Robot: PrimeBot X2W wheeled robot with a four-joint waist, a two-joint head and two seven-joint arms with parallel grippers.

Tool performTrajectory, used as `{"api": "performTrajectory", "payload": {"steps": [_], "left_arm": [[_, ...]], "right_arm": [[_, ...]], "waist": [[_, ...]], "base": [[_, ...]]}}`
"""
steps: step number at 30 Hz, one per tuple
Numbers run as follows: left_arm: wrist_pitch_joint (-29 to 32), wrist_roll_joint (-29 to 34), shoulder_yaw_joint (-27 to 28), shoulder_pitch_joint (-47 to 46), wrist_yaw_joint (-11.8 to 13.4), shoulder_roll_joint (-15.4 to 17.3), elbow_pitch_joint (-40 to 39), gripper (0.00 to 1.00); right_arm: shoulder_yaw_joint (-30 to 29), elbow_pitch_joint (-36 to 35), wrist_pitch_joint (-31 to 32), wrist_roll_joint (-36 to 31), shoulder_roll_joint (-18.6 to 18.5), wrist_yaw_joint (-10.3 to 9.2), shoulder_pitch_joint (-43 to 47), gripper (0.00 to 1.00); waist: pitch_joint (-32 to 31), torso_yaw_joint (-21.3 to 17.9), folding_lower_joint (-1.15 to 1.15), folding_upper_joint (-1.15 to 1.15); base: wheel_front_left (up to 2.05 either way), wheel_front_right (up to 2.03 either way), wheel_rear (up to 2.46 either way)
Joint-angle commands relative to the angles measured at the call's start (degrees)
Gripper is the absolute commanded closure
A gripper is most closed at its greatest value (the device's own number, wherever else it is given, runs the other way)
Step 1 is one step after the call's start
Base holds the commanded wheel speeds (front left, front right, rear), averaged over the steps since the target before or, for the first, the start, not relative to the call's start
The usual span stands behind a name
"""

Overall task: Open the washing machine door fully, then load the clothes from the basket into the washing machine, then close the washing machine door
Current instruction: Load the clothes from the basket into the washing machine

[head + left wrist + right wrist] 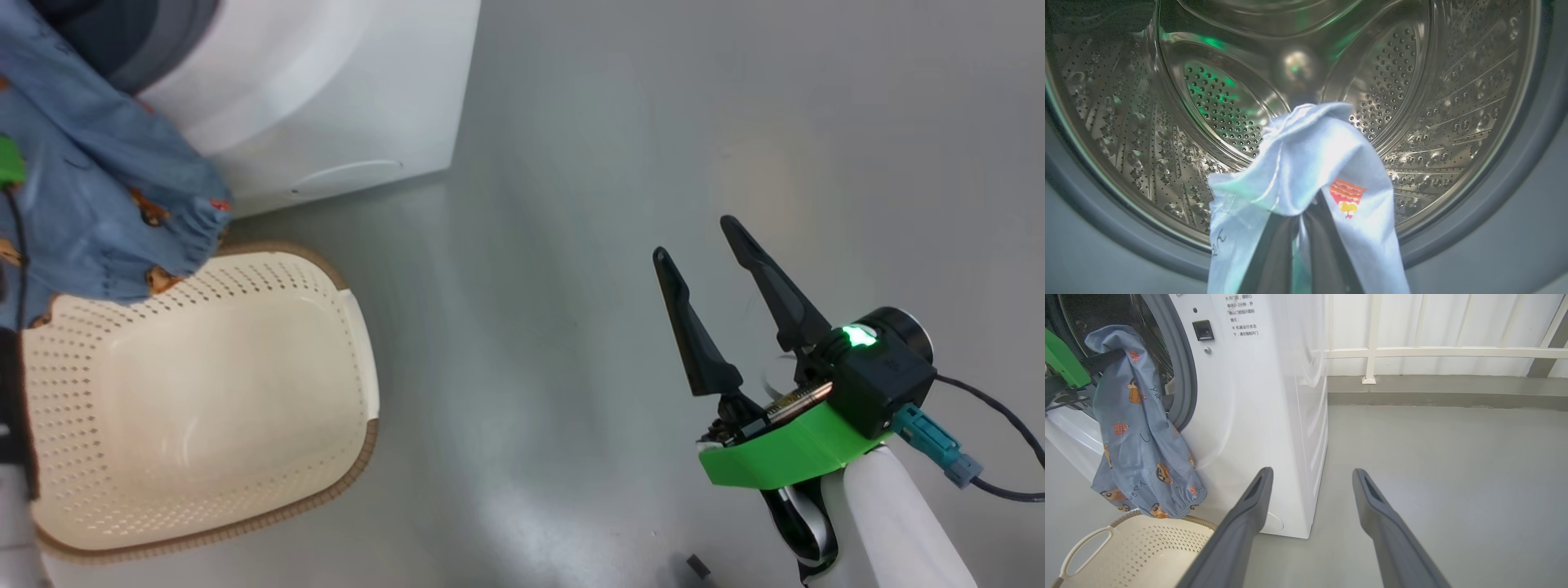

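Holding the blue garment (pixel 1298 163) draped over its tips, the left gripper (pixel 1290 245) was clamped shut on the cloth and aimed straight into the steel drum (pixel 1229 102) of the washing machine (pixel 1257 416). The grip point sat about at the drum mouth. Most of the garment hung outside, trailing down over the grey seal (pixel 1184 375) and the machine front to just above the rim of the basket (pixel 82 384). The basket's visible interior looked bare; the corner under the cloth was hidden. The right gripper (pixel 694 237) was spread wide with nothing in it, over the floor (pixel 571 245), well apart from the basket. Judgement: loading was under way and the door not yet due. To do it well, the arm should reach deep toward the drum's back wall before letting go, so the hanging tail drags in over the seal. Released at the lip, the cloth would likely slide back out or catch in the door.
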Motion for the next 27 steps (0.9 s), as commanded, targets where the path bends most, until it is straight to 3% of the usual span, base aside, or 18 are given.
{"api": "performTrajectory", "payload": {"steps": [1, 27], "left_arm": [[-0.4, 0.8, 1.4, -1.5, -0.2, 3.2, -0.8, 1.00], [-0.4, 5.2, 1.8, -22.5, -1.7, 10.1, 9.3, 1.00]], "right_arm": [[1.4, -1.7, -0.3, -0.6, 0.4, 0.09, -0.4, 0.00], [5.0, -2.5, -0.3, -0.6, 0.5, 0.09, -1.8, 0.00]], "waist": [[1.5, -0.8, 0.00, 0.00], [10.6, -4.7, 0.00, 0.00]], "base": [[0.00, 0.00, 0.00], [0.00, 0.00, 0.00]]}}
